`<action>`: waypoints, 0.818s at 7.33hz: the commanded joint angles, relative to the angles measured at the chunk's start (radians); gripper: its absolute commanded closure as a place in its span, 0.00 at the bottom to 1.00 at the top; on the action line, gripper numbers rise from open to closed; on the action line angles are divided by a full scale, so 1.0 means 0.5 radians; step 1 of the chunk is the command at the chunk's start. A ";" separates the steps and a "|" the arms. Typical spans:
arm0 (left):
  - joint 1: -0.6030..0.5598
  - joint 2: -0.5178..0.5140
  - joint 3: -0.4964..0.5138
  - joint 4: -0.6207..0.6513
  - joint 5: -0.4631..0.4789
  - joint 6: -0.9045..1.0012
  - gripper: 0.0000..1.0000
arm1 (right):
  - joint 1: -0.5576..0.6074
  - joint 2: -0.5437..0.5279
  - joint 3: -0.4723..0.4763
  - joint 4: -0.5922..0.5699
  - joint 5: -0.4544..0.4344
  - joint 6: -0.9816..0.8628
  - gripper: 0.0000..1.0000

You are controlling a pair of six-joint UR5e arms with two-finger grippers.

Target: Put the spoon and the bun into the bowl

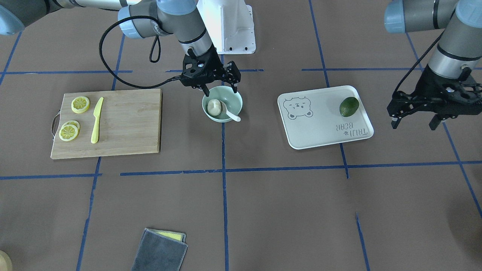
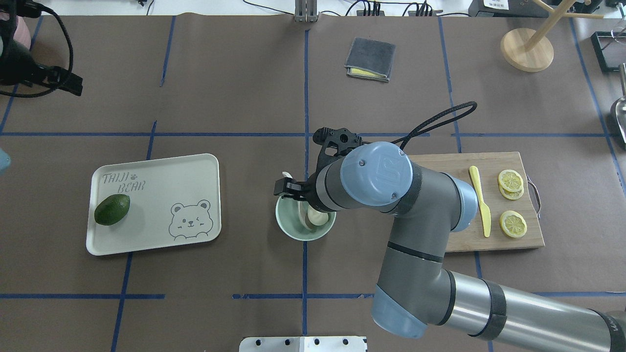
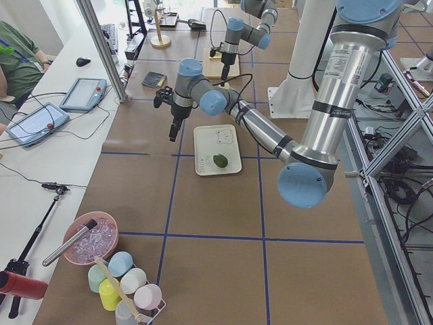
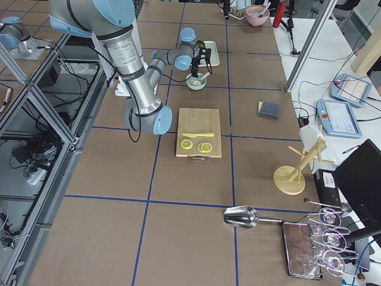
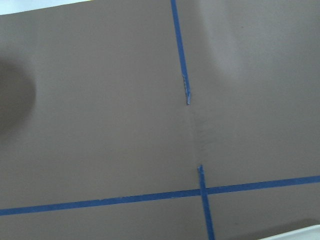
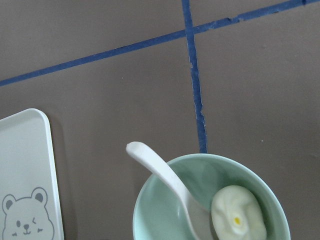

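Note:
The pale mint-green bowl [image 1: 238, 101] stands at the table's middle. The cream bun [image 1: 214, 107] lies inside it. The off-white spoon [image 1: 230, 113] also rests in it, scoop down, with its handle leaning over the rim. The right wrist view shows the bowl [image 6: 150, 197], the spoon [image 6: 159, 171] and the bun [image 6: 237, 216]. My right gripper [image 1: 220, 89] is open and empty, just above the bowl's robot-side rim. My left gripper [image 1: 414, 123] is open and empty, hovering beyond the tray's end, far from the bowl. In the overhead view my right arm hides part of the bowl [image 2: 286, 226].
A white bear-print tray [image 1: 320, 128] holding a dark green avocado [image 1: 349, 106] lies on my left of the bowl. A wooden cutting board [image 1: 128, 124] with lemon slices [image 1: 80, 104] and a yellow knife [image 1: 97, 120] lies on my right. A grey cloth [image 1: 160, 251] lies at the far edge.

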 commanded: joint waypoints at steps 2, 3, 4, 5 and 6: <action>-0.165 0.044 0.119 -0.006 -0.126 0.235 0.00 | 0.014 -0.023 0.030 -0.046 0.008 -0.012 0.00; -0.272 0.114 0.171 -0.009 -0.264 0.451 0.00 | 0.069 -0.053 0.106 -0.180 0.033 -0.052 0.00; -0.389 0.164 0.242 -0.006 -0.353 0.636 0.00 | 0.148 -0.111 0.204 -0.354 0.091 -0.253 0.00; -0.481 0.234 0.282 -0.003 -0.479 0.780 0.00 | 0.274 -0.173 0.266 -0.517 0.170 -0.492 0.00; -0.588 0.277 0.340 0.000 -0.565 0.909 0.00 | 0.442 -0.246 0.281 -0.564 0.302 -0.688 0.00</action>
